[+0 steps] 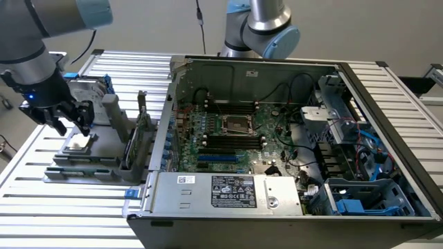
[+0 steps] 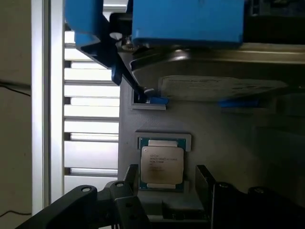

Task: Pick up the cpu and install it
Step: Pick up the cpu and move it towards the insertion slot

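The cpu, a small flat square chip with a silver-grey top, lies in a recess of the grey holder at the exterior view's left. My gripper hangs just above it, open, with one black finger on each side of the chip and a gap to each. In the open computer case, the dark metal-framed socket sits in the middle of the green motherboard.
A silver hard drive in a blue frame stands at the holder's back. Upright cards stand in the holder between the cpu and the case wall. A second robot arm stands behind the case. Everything rests on a slatted metal table.
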You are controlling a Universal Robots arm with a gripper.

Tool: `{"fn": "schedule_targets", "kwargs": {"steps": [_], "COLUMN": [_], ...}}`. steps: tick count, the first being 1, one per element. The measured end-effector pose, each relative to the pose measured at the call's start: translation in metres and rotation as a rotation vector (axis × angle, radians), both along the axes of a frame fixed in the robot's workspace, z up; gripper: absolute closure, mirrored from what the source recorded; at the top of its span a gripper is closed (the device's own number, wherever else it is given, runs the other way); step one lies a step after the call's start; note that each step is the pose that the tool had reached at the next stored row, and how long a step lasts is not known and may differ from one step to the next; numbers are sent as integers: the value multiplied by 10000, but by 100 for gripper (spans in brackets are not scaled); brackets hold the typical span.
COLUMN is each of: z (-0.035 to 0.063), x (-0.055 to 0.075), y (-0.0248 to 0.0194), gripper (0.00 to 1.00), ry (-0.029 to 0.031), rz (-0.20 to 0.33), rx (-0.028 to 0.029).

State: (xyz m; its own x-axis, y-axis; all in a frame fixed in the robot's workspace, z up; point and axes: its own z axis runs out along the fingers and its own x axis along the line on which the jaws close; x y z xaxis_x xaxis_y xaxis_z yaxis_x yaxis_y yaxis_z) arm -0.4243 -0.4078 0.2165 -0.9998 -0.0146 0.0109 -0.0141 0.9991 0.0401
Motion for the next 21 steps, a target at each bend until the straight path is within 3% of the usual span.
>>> {"fn": "schedule_targets", "kwargs": {"steps": [12, 21], "z": [-212, -253], "x": [0, -12], "y": [-15, -14], "gripper": [40, 40], "ry": [1, 17], "rz": [-1, -2], "rx": [0, 1]}}
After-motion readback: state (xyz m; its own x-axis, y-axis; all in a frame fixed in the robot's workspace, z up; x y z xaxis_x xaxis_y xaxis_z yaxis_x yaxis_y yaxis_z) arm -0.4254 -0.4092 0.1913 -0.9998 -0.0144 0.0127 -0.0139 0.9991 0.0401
